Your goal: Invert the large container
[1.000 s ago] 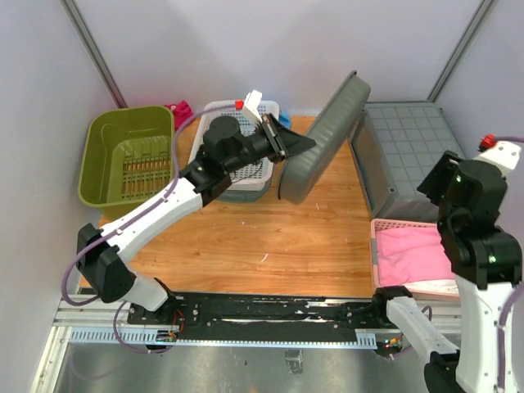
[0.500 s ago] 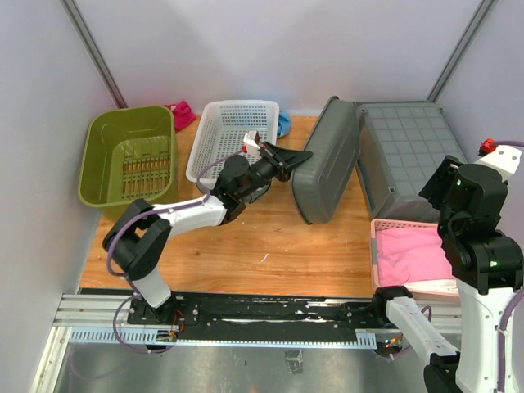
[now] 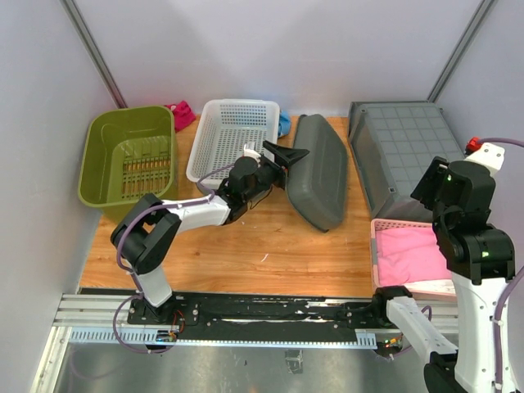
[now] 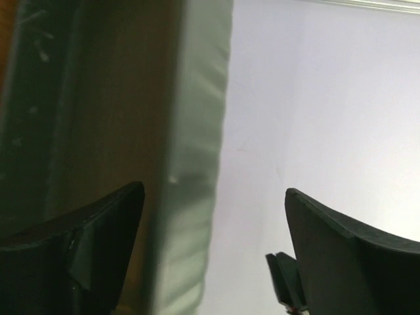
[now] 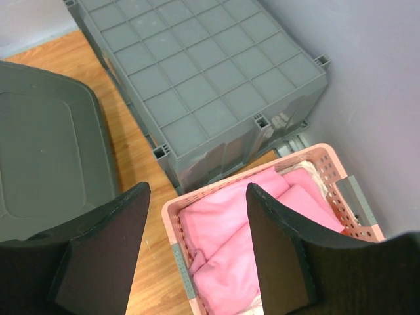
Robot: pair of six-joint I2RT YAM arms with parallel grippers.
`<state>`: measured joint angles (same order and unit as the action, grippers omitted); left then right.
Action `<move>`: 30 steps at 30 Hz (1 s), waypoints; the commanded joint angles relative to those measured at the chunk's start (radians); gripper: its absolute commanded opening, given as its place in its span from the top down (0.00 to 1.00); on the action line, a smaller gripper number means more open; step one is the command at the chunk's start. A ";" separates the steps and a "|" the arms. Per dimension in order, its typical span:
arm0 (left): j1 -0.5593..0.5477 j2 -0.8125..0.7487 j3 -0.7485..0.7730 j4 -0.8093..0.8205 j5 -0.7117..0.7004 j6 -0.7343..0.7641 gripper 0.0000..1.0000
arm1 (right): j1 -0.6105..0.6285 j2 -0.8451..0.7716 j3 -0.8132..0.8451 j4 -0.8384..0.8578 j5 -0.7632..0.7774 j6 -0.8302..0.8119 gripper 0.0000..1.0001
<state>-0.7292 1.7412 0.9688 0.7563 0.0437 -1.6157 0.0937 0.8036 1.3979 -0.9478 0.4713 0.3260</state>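
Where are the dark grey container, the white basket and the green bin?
dark grey container (image 3: 321,173): top view, broad outer face.
white basket (image 3: 214,139): top view, left mesh side.
green bin (image 3: 102,162): top view, left wall.

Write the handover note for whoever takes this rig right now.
Left gripper: jaws open at the left edge of the dark grey container, not gripping it.
Right gripper: jaws open, empty, raised over the pink basket.
Container: standing tilted on its side between the white basket and the grey crate, base facing right.
Done: the container is tipped onto its side.
Left: get it flat, base up, then pull the left arm clear.
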 commanded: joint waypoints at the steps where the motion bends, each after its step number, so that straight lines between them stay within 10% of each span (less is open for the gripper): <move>1: 0.005 -0.060 0.025 -0.193 -0.054 0.094 0.02 | -0.013 0.005 -0.041 0.008 -0.061 0.025 0.38; 14: -0.015 -0.061 0.406 -0.906 -0.188 0.498 0.01 | -0.013 0.058 -0.208 0.086 -0.555 0.002 0.35; 30: -0.038 -0.067 0.604 -1.127 -0.417 0.771 0.01 | 0.008 0.081 -0.249 0.109 -0.647 -0.012 0.32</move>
<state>-0.7551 1.7042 1.5143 -0.3405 -0.2817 -0.9512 0.0937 0.8818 1.1748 -0.8623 -0.1074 0.3321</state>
